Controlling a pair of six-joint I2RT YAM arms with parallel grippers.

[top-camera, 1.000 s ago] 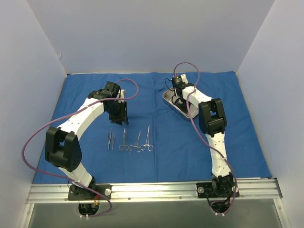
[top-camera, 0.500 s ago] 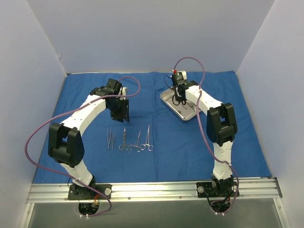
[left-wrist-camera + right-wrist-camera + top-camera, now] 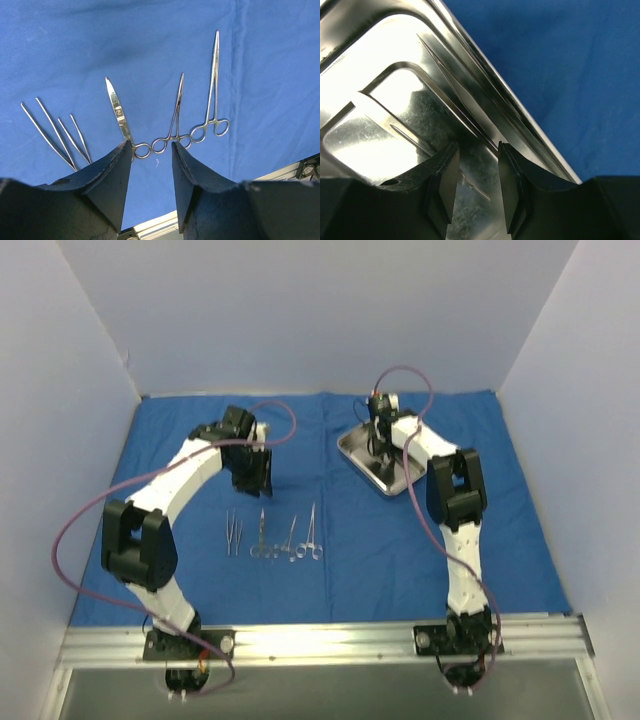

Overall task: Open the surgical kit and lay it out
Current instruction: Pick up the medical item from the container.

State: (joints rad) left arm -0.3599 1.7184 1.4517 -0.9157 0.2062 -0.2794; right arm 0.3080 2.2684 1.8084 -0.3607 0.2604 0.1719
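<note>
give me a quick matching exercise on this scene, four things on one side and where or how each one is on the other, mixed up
Things:
1. blue cloth
2. steel tray
3. ring-handled instruments
4. right gripper

Places or states:
A. shiny, on the far side of the cloth, right of centre
B. jaws apart, holding nothing, just above the tray
C. spread flat under everything else
D. side by side in a row, nearer the left arm

Pairs: 1-C, 2-A, 3-D, 4-B
</note>
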